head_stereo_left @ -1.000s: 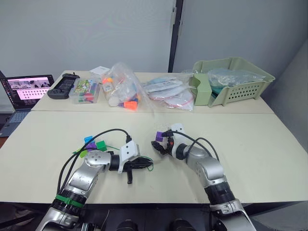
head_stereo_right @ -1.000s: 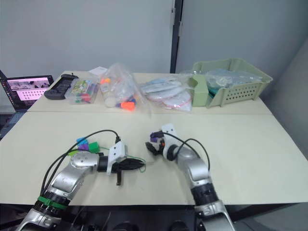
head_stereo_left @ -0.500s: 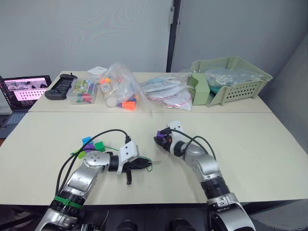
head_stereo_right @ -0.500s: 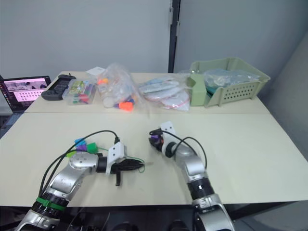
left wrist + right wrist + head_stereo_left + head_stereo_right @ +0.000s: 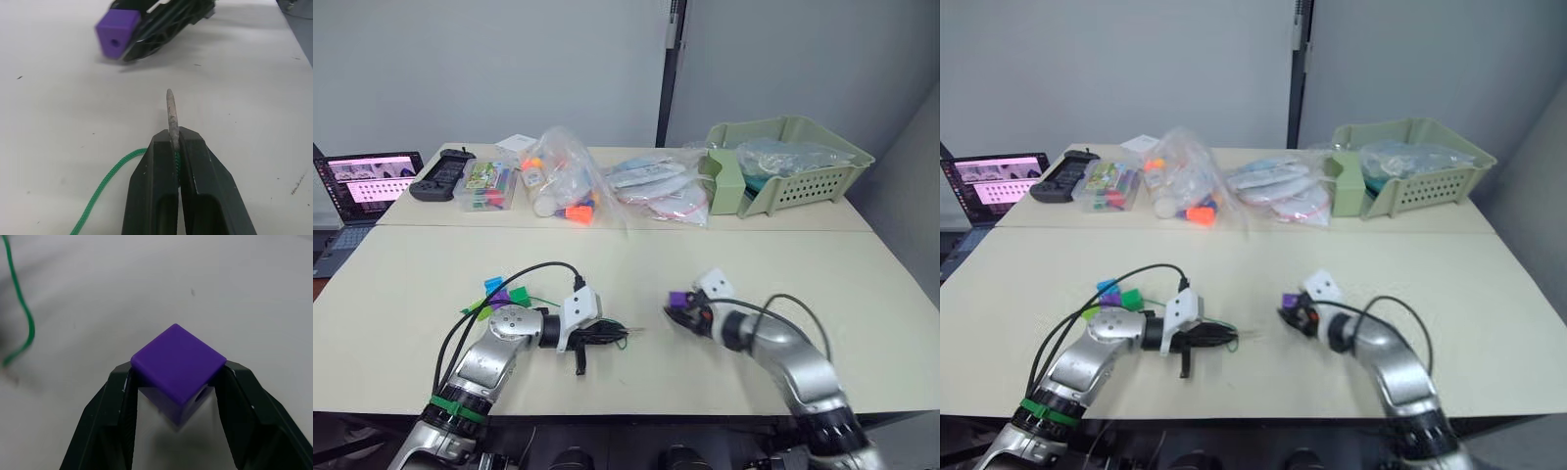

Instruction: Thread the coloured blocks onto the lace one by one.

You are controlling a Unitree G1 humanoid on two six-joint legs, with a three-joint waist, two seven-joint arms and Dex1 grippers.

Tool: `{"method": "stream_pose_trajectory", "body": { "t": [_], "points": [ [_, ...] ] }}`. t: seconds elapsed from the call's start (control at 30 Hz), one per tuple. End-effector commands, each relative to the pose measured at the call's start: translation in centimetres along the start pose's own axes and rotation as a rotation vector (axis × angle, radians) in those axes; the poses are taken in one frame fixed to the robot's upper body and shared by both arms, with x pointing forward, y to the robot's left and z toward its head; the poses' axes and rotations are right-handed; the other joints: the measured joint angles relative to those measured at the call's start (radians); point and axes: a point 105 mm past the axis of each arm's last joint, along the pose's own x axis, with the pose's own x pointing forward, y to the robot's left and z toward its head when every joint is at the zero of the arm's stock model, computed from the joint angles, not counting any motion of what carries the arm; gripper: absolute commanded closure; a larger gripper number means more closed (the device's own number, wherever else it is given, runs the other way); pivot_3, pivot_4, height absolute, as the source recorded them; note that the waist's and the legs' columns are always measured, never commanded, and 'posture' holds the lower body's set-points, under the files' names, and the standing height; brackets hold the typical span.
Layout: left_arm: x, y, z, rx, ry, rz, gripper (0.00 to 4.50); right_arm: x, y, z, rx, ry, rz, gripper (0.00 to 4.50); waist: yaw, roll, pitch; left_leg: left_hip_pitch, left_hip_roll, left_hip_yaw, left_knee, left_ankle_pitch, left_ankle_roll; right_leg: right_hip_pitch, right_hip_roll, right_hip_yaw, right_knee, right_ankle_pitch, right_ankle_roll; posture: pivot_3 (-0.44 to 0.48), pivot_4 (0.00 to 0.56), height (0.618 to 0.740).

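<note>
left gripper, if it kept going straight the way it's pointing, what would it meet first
Probably the purple block held in the right gripper. The left gripper pinches the lace's grey tip, aimed a little beside the block's hole, with bare table between; depth is unclear.

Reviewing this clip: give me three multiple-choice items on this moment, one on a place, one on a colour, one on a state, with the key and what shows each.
1. Where do the loose coloured plastic cubes lie?
A. on the table beside the left arm
B. in the green basket
C. on the laptop

2. What colour is the small plastic cube in the right gripper?
A. blue
B. purple
C. lime green

3. How is the thin green lace with the stiff grey tip held?
A. lying free on the table
B. pinched in the left gripper, tip poking out forward
C. already threaded through a cube

Key: 1 A, the loose cubes sit by that arm; 2 B, the right gripper clamps a purple cube; 3 B, the left gripper is shut on the lace.
</note>
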Motion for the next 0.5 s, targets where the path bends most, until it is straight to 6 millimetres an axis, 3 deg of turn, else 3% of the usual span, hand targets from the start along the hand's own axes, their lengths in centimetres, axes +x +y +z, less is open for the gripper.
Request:
{"method": "stream_pose_trajectory", "body": {
  "t": [0.03,0.27,0.33,0.5],
  "points": [
    [0.8,0.3,1.3,0.044,-0.036,-0.038,4.5,-1.5,0.9,1.3,-0.034,-0.042,-0.014,2.73,0.001,0.0,0.0,0.0,0.0,0.0,0.0,0.0,0.0,0.0,0.0,0.0,0.001,0.0,0.0,0.0,0.15,0.734],
    [1.7,0.3,1.5,0.059,-0.047,-0.091,4.5,-3.0,2.2,-1.3,0.032,0.004,-0.075,2.73,0.009,0.0,0.0,0.0,0.0,0.0,0.0,0.0,0.0,0.001,0.0,0.0,0.0,0.0,0.0,0.0,0.15,0.734],
    [1.8,0.2,1.6,0.061,-0.049,-0.104,4.5,-3.3,2.1,-1.6,0.004,0.015,-0.083,1.71,0.012,0.0,0.0,0.001,0.0,0.0,0.001,0.0,0.0,0.001,0.0,0.0,0.0,0.0,0.0,0.0,0.15,0.734],
    [2.0,0.1,1.6,0.064,-0.049,-0.126,4.5,-4.2,2.1,-1.5,-0.014,0.005,-0.104,0.05,0.014,0.0,0.0,0.0,0.0,0.0,0.001,0.0,0.0,0.001,0.0,0.0,0.0,0.0,0.0,0.0,0.15,0.734]
  ]
}}
